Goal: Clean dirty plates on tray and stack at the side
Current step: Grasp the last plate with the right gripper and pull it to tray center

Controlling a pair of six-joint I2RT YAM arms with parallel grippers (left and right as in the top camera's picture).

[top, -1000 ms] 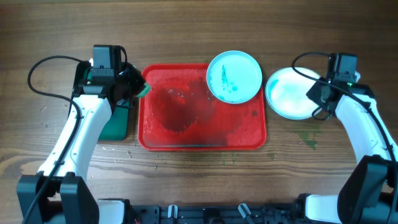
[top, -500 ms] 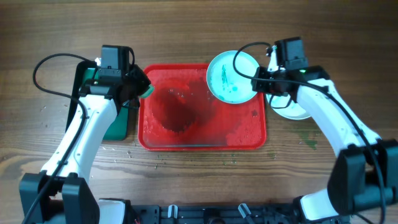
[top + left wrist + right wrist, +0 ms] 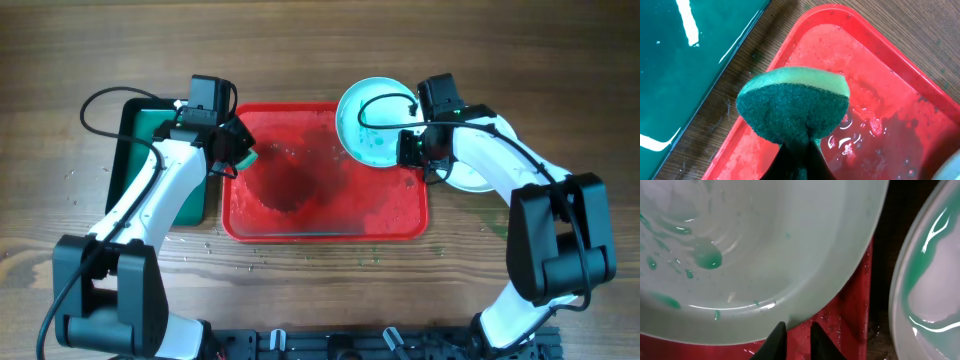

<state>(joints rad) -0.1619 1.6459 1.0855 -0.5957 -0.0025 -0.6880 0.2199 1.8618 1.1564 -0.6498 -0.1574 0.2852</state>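
A pale plate [image 3: 372,125] with teal smears lies on the far right corner of the red tray [image 3: 325,235], overhanging the tray's rim. It fills the right wrist view [image 3: 765,240]. My right gripper [image 3: 412,152] is at this plate's right rim. Its fingers [image 3: 796,330] stand slightly apart just below the rim, with red tray [image 3: 850,315] showing between them. Another plate [image 3: 468,178] lies on the table right of the tray, partly under my right arm, and shows in the right wrist view [image 3: 935,280]. A third plate does not show separately. My left gripper [image 3: 238,152] is shut on a green sponge [image 3: 795,105] over the tray's wet left end [image 3: 880,75].
A dark green tray [image 3: 140,120] lies left of the red tray, partly under my left arm, and shows in the left wrist view [image 3: 680,75]. Green smears [image 3: 495,225] mark the table at the right. Water drops dot the table at the front left.
My right arm has swung left from the plate on the table to the rim of the plate on the tray. My left gripper with the sponge has moved down over the tray's left end.
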